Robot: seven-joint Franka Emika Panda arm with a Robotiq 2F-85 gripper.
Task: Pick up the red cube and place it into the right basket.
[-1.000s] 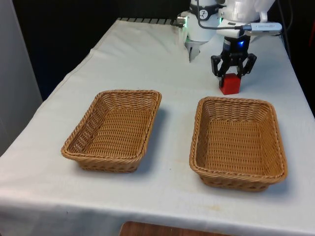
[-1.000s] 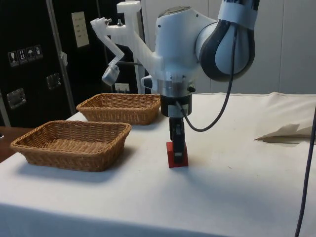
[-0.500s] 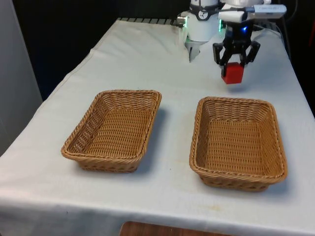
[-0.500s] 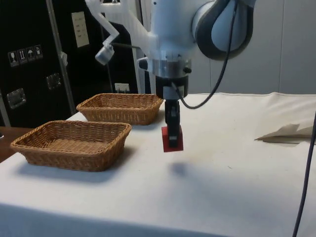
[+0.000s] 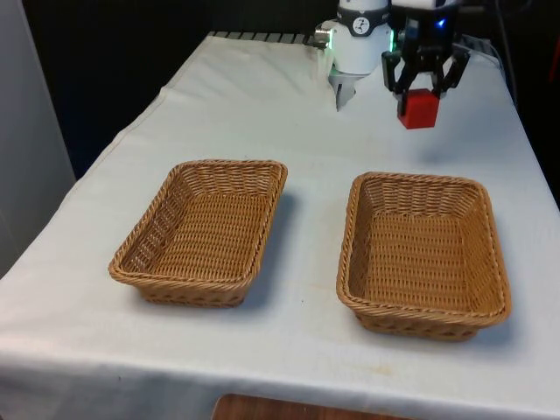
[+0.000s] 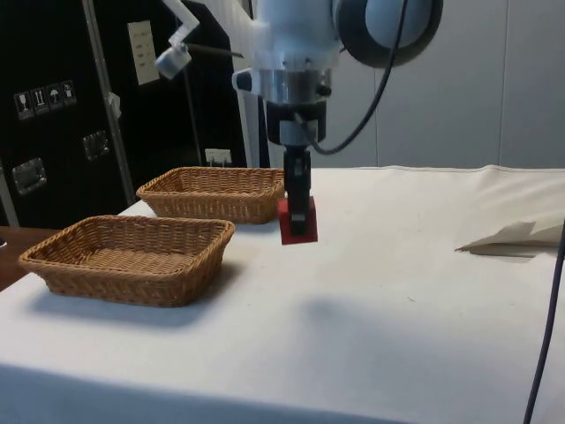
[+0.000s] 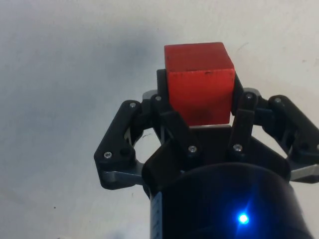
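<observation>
The red cube (image 5: 418, 108) hangs well above the white cloth, with my gripper (image 5: 420, 92) shut on its two sides. From the side, the cube (image 6: 297, 221) is level with the basket rims and off the table, the gripper (image 6: 298, 201) straight above it. The wrist view has the cube (image 7: 200, 82) pinched between the black fingers (image 7: 167, 114), bare cloth below. The right basket (image 5: 423, 251) lies on the front view's right, nearer the camera than the cube. It holds nothing.
A second wicker basket (image 5: 203, 229) sits on the front view's left, also holding nothing. In the side view the two baskets (image 6: 129, 257) (image 6: 215, 193) stand beside the arm. A crumpled fold of cloth or paper (image 6: 512, 237) lies at the side view's far right.
The gripper has risen from the table with the red cube in it, lifting the cube from the cloth to about basket-rim height or above. The baskets have not moved.
</observation>
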